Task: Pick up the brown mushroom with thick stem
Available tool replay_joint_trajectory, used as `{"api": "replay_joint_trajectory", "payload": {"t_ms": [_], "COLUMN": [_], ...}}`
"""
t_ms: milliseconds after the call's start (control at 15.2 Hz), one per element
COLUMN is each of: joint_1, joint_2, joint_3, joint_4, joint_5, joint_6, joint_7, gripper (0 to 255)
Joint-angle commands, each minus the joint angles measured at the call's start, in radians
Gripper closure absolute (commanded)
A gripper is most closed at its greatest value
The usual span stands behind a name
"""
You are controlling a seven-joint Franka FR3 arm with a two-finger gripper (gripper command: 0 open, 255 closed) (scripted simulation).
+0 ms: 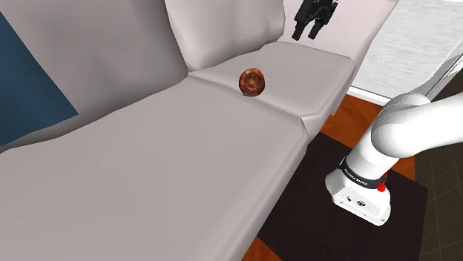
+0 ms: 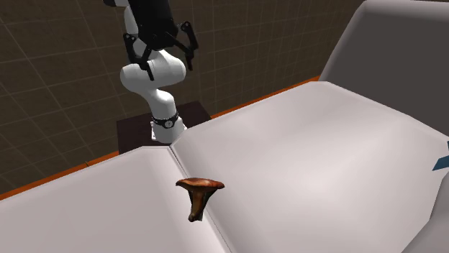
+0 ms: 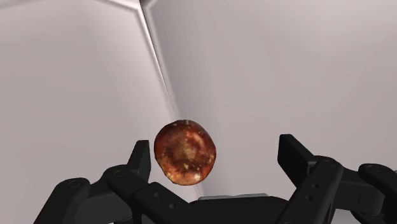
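Observation:
A brown mushroom [image 1: 251, 81] with a round reddish cap and a thick stem stands upright on the seam between two pale sofa seat cushions. The second exterior view shows the mushroom [image 2: 199, 194] with its flared cap up and its stem in the seam. My black gripper [image 1: 306, 34] hangs open in the air, above the mushroom and off toward the sofa's arm. In the wrist view the mushroom's cap [image 3: 185, 153] lies well below the gripper [image 3: 215, 147], nearer to one finger [image 3: 140, 159] than to the other. Nothing is held.
The sofa's seat cushions [image 1: 148, 170] slope up to a backrest [image 1: 222, 30] behind the mushroom. A blue shape [image 1: 30, 81] lies against the backrest at the shoulder view's left. My arm's base [image 1: 363, 185] stands on a dark mat beside the sofa's front edge.

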Motion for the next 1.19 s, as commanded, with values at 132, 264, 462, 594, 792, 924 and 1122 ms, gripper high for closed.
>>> {"api": "replay_joint_trajectory", "payload": {"t_ms": [132,264,462,594,792,924,1122], "joint_1": [-0.008,-0.016,-0.025,-0.030,-0.037,-0.042,-0.050], "joint_2": [0.088,0.177,0.309,0.397,0.527,0.614,0.742], "joint_3": [-0.004,-0.009,-0.019,-0.027,-0.041,-0.051,-0.065], "joint_4": [0.024,0.051,0.097,0.132,0.188,0.229,0.295], "joint_5": [0.015,0.031,0.057,0.076,0.107,0.130,0.167], "joint_6": [0.028,0.053,0.085,0.101,0.120,0.128,0.134], "joint_7": [0.026,0.050,0.084,0.104,0.131,0.147,0.169], "gripper": [0,0,0,0,0,0,0]}}
